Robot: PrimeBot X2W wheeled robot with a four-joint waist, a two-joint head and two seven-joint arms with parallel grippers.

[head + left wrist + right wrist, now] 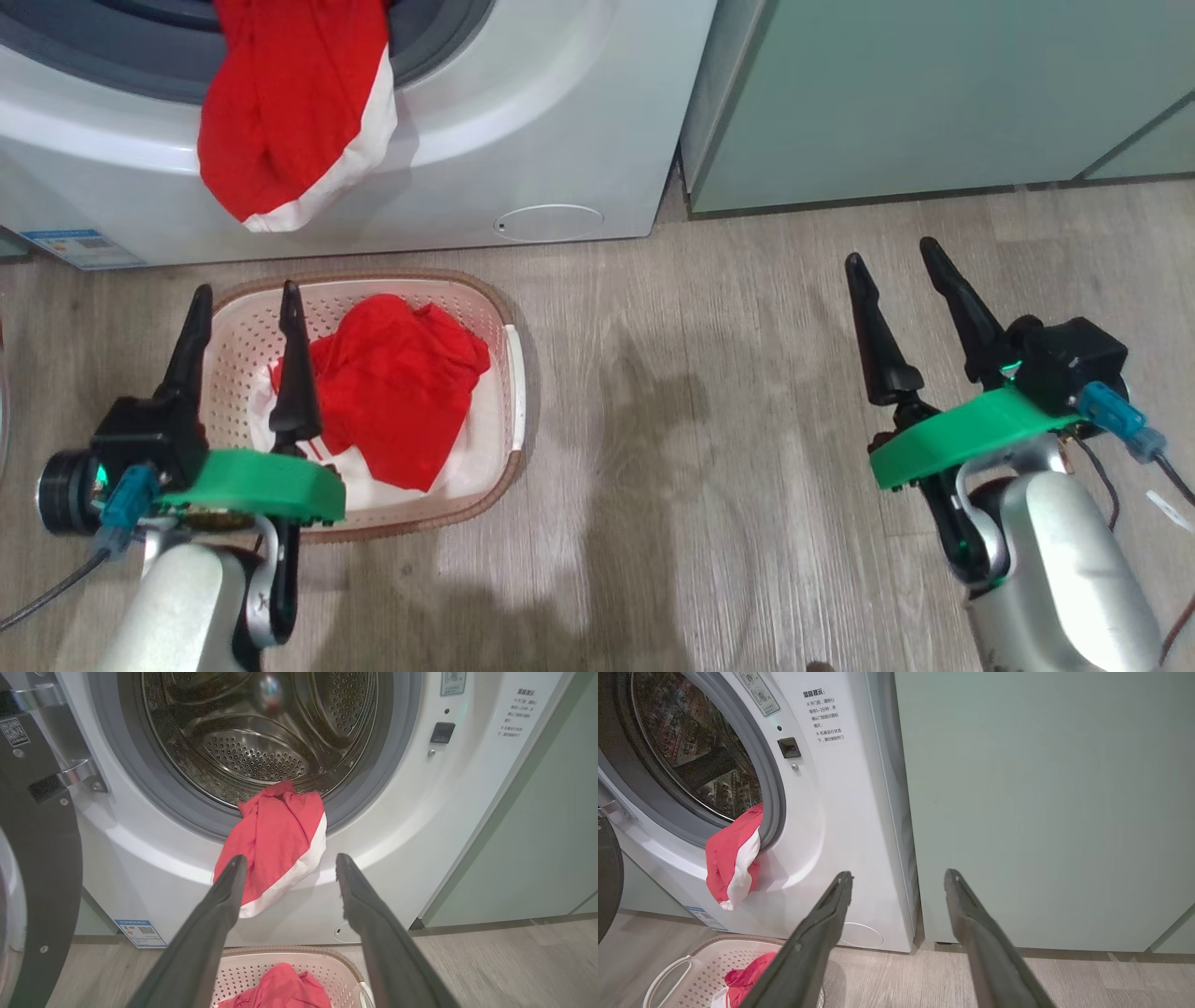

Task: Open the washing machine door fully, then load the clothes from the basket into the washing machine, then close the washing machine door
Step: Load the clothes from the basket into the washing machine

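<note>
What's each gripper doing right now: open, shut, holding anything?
Left gripper: open, holding nothing, above the basket.
Right gripper: open, holding nothing.

1. the washing machine point(560, 112) is white, with a grey ring point(140, 793) and a shiny steel drum point(257, 751) dotted with holes.
2. the washing machine door point(46, 868) is black.
3. the clothes point(289, 112) are bright red with a white edge.
4. the basket point(238, 345) is cream, full of tiny holes, with a brown rim.
5. the floor point(700, 373) is grey with wood stripes.
6. the cabinets point(934, 93) are pale green.
</note>
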